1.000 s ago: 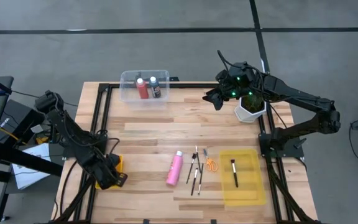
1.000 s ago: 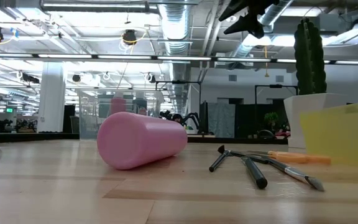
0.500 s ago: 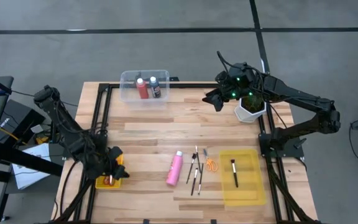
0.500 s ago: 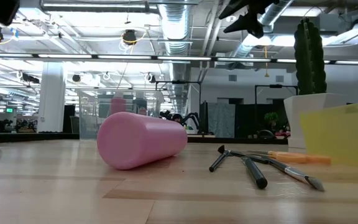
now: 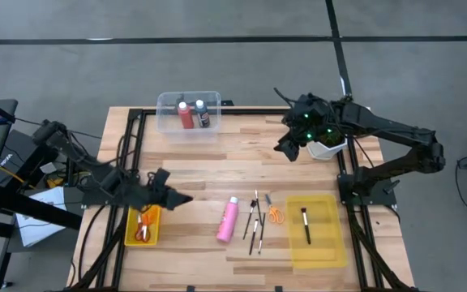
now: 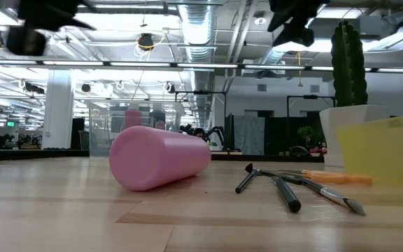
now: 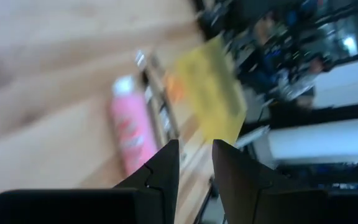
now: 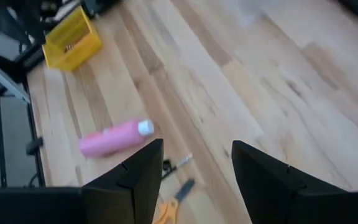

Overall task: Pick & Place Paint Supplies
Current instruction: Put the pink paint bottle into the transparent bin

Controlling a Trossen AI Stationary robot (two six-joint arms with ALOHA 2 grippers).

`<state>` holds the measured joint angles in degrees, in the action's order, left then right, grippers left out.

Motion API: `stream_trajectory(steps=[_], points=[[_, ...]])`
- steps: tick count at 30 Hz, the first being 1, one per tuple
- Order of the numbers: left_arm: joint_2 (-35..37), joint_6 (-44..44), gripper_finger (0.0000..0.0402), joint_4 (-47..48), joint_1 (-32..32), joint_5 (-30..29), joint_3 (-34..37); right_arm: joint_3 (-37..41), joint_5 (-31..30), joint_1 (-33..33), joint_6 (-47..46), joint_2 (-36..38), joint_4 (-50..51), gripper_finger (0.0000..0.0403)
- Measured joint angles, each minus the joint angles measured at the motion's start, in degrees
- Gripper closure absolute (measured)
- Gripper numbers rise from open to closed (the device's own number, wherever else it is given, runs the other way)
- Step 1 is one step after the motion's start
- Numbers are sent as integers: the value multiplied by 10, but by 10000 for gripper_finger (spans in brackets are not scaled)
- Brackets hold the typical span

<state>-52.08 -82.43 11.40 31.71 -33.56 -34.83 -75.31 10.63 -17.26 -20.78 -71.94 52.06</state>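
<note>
In the high view the pink bottle (image 5: 229, 219) lies on its side mid-table, beside several thin brushes (image 5: 254, 221) and the orange-handled scissors (image 5: 275, 214). One brush (image 5: 306, 225) lies in the large yellow tray (image 5: 331, 243). The red bottle (image 5: 186, 115) and the dark white-capped bottle (image 5: 203, 113) stand in the clear bin (image 5: 169, 122). The red-handled scissors (image 5: 142, 228) lie in the small yellow tray (image 5: 130, 235). My left gripper (image 5: 177, 195) hovers open, right of that tray. My right gripper (image 5: 286, 148) hovers open near the plant pot.
The green plant in its white pot (image 5: 328, 143) stands at the table's far right, just behind my right gripper. Black frame rails (image 5: 133, 154) run along the left and right sides. Bare wood (image 5: 217, 166) lies between the clear bin and the pink bottle.
My left gripper has risen from the small yellow tray and swung toward the table's right, toward the pink bottle; the red-handled scissors now show lying in that tray. My right gripper has moved a little toward the near edge, away from the plant.
</note>
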Motion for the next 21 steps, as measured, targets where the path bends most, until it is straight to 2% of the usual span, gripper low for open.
stream_trajectory(steps=[5,11,17,21], points=[[-24,120,311,-140,-99,14,0,0,-6,9,-2,12,26,216],[-85,256,311,-348,-217,97,-10,0,-21,11,-11,34,33,216],[-156,340,311,-350,-275,165,-89,0,-21,6,-21,63,35,216],[-197,360,311,-254,-284,175,-149,0,-21,6,-30,83,37,216]])
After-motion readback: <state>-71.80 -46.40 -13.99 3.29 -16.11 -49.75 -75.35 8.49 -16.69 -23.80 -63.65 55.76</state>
